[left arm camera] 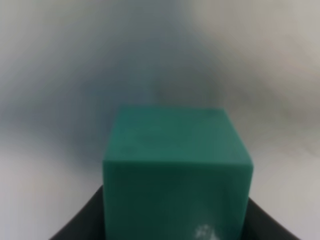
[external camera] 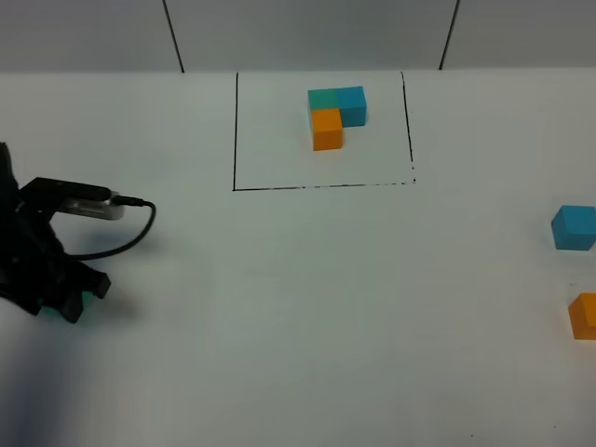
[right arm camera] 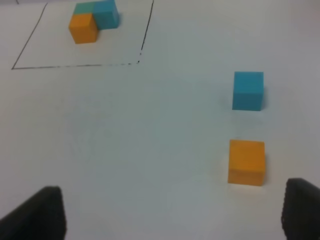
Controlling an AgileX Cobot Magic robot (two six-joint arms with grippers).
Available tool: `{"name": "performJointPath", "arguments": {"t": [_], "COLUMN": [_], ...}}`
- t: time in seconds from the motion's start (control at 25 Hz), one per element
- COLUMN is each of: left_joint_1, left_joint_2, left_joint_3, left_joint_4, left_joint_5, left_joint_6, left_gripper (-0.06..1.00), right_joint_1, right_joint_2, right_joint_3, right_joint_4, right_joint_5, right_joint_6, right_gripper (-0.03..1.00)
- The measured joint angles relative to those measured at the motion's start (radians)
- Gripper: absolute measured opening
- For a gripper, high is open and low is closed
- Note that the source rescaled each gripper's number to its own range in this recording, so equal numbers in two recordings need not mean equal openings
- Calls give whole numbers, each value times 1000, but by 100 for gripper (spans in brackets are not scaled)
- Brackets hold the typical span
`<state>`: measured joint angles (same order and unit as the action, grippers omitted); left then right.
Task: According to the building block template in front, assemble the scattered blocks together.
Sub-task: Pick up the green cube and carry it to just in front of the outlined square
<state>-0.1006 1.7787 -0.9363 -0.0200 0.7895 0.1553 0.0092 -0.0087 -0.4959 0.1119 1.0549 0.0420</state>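
The building block template [external camera: 336, 115] is an L of teal, blue and orange cubes inside a thin black rectangle at the far middle; it also shows in the right wrist view [right arm camera: 92, 20]. My left gripper [external camera: 74, 300] is low over the table at the left. In the left wrist view the left gripper [left arm camera: 175, 222] is shut on the teal cube [left arm camera: 175, 165], whose sides touch both dark fingers. The blue cube [external camera: 573, 228] [right arm camera: 248, 90] and the orange cube [external camera: 584, 315] [right arm camera: 246, 162] lie apart at the right edge. My right gripper [right arm camera: 170, 220] is open and empty, short of the orange cube.
The white table [external camera: 307, 307] stretches between the two arms. A grey camera module with a black cable [external camera: 112, 209] sits on the left arm. The black frame line [external camera: 321, 187] runs in front of the template.
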Motion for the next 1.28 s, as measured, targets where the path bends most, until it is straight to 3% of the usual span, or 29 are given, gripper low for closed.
{"name": "performJointPath", "arguments": {"t": [0.2, 0.56, 0.68, 0.84, 1.08, 1.28], "left_joint_1": [-172, -399, -436, -463, -497, -511], "left_joint_2": [22, 284, 405, 540, 618, 651], "left_joint_3": [-174, -694, -878, -1058, -1151, -1154], "left_joint_4": [57, 116, 117, 115, 80, 68], "left_joint_5": [104, 300, 391, 405, 405, 405], "left_joint_6": [156, 343, 420, 506, 624, 647], "left_gripper": [1, 1, 1, 1, 1, 1], "right_joint_1": [0, 0, 0, 0, 0, 0], "right_joint_2": [0, 0, 0, 0, 0, 0], "right_joint_3": [0, 0, 0, 0, 0, 0], "right_joint_4": [0, 0, 0, 0, 0, 0], "right_joint_5": [0, 0, 0, 0, 0, 0], "right_joint_6": [0, 1, 1, 1, 1, 1], "right_gripper": [75, 75, 75, 75, 75, 75]}}
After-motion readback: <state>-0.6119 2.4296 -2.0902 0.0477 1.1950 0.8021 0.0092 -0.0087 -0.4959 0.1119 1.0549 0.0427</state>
